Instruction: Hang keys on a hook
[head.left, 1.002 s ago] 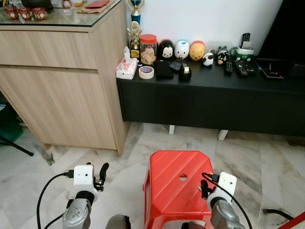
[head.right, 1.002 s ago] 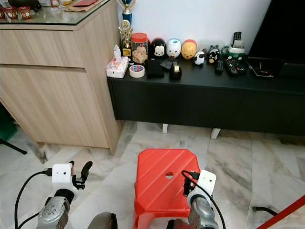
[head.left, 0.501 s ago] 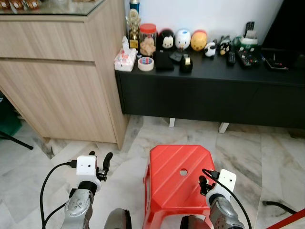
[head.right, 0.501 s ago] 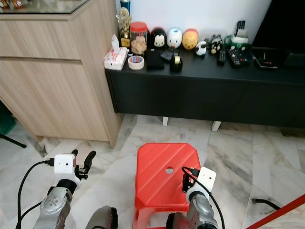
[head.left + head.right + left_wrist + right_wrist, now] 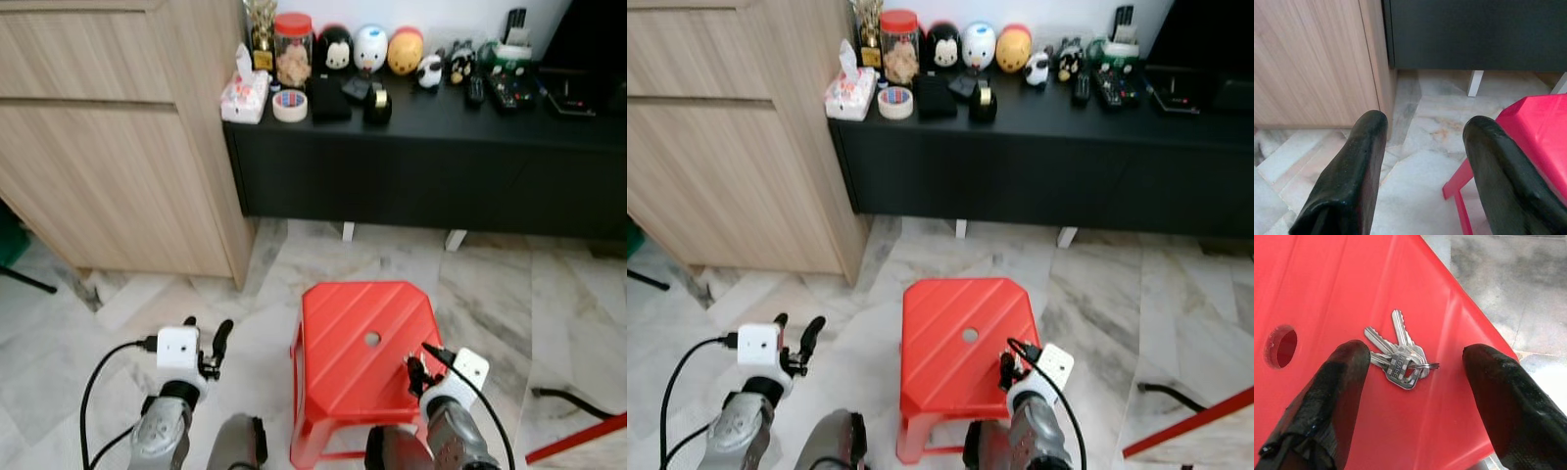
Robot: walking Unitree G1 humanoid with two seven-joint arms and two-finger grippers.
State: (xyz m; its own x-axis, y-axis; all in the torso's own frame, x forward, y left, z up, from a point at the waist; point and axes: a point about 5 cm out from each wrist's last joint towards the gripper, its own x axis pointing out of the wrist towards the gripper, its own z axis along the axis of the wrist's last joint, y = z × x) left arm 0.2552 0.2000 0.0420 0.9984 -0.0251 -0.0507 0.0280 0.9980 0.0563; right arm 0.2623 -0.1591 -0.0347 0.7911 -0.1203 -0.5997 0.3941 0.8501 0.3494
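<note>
Over the red stool [image 5: 1352, 293], right gripper [image 5: 1415, 382] jaws straddle the keys [image 5: 1398, 360].

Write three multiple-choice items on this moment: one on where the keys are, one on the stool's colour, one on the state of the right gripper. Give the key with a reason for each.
1. Where do the keys lie?
A. on the stool, beside its round hole
B. on the black cabinet
C. on the marble floor

2. What colour is the stool?
A. blue
B. red
C. white

3. What is the state of the right gripper?
A. shut on the keys
B. open, over the keys
C. shut and empty

Key: 1 A, the right wrist view shows the bunch flat on the red seat near the hole. 2 B, both eye views show a red seat. 3 B, its fingers stand wide apart, one on each side of the keys, without touching them.
</note>
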